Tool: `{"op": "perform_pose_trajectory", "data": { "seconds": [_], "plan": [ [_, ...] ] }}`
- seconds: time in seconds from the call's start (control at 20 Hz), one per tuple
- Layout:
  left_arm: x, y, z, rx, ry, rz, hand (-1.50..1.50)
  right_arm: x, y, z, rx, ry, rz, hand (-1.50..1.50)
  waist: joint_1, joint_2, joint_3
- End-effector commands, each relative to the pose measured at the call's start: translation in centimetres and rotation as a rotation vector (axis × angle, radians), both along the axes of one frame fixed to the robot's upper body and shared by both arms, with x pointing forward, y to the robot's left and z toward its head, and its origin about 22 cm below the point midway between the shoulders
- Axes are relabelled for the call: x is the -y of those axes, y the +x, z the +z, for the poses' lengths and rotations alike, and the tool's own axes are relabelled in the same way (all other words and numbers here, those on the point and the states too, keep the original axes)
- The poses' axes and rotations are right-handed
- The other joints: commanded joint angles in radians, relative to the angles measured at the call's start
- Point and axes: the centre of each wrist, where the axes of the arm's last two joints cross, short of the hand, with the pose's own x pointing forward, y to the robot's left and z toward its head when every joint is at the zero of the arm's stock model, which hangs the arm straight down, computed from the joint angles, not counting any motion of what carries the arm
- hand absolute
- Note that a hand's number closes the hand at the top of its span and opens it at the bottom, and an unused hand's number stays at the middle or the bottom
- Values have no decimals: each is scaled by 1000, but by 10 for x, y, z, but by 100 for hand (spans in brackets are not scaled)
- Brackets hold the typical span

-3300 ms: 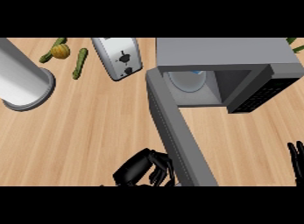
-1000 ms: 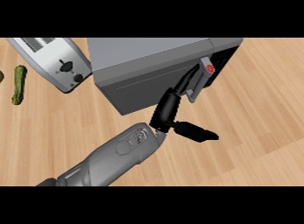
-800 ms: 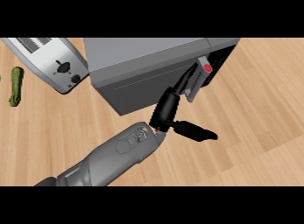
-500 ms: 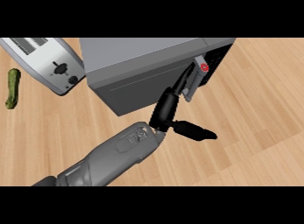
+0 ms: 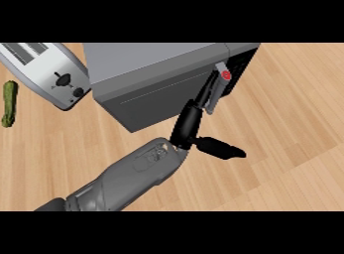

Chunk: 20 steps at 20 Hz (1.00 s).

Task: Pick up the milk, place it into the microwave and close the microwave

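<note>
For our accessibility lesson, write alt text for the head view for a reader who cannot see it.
A robot's left hand, fingers straight, presses against the closed door of a grey microwave near its handle on a wooden counter. A silver toaster stands left of the microwave, and a green cucumber lies further left.
</note>
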Motion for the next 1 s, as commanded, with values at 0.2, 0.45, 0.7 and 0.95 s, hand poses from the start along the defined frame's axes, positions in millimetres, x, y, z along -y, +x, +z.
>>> {"op": "perform_pose_trajectory", "data": {
  "seconds": [0.2, 0.45, 0.7, 0.95],
  "plan": [
    [4, 14, 13, 4, -19, 18, -150, 4, 5, 8, 1, -4, 15, -150, -8, 7, 0],
    [6, 16, 17, 2, -23, 27, -150, 5, 8, 13, 4, -2, 30, -150, -18, 0, 2],
    [6, 14, 11, 11, -18, 27, -150, 8, 11, 16, -1, -3, 36, -150, -13, 3, 2],
    [6, 16, 12, 11, -30, 23, -150, 11, 13, 21, 4, -12, 49, -150, -17, 6, 2]
  ]
}}
